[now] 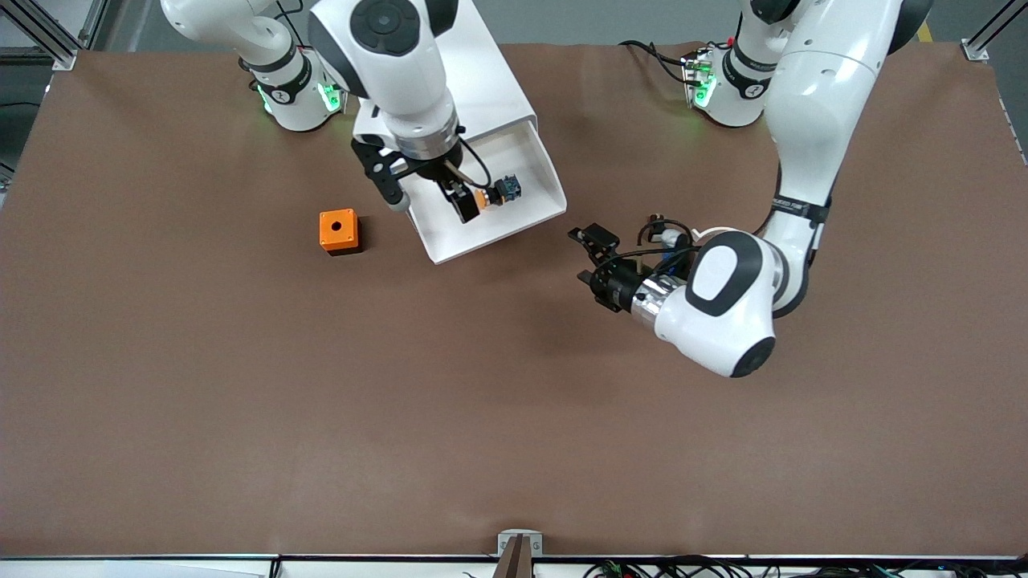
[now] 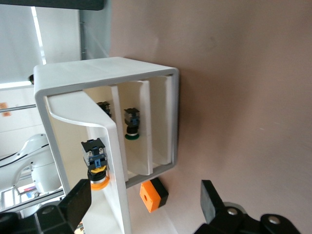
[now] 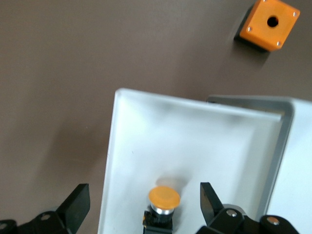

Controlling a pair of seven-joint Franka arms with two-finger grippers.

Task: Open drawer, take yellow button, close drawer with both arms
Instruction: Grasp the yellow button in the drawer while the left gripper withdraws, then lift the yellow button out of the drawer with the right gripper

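The right arm's bulk hides much of the white cabinet (image 1: 494, 88) in the front view, so only its top and the pulled-out drawer (image 1: 514, 221) show there; the lower drawers cannot be seen from that camera. The left wrist view looks at the cabinet's open front, where two more small push-buttons sit in lower compartments, one with a green cap (image 2: 131, 123), the other mostly hidden by a divider. The button (image 1: 491, 195) lies in the open top drawer, its orange cap toward the right claw (image 1: 426, 197), which hangs low over the drawer with its fingers spread apart on either side of the button, not closed on it; in the right wrist view the button's cap (image 3: 164, 197) is plain but its dark body is cut off by the frame edge. The left claw (image 1: 585, 257) hovers above bare desk toward the left arm's end, just off the drawer's front corner, fingers wide apart and holding nothing. An orange cube (image 1: 338, 230) with a hole in its top stands on the desk beside the drawer, toward the right arm's end. The desk (image 1: 321, 401) is covered in a plain brown sheet; aluminium frame posts stand at its corners and cables run along the edge nearest the front camera
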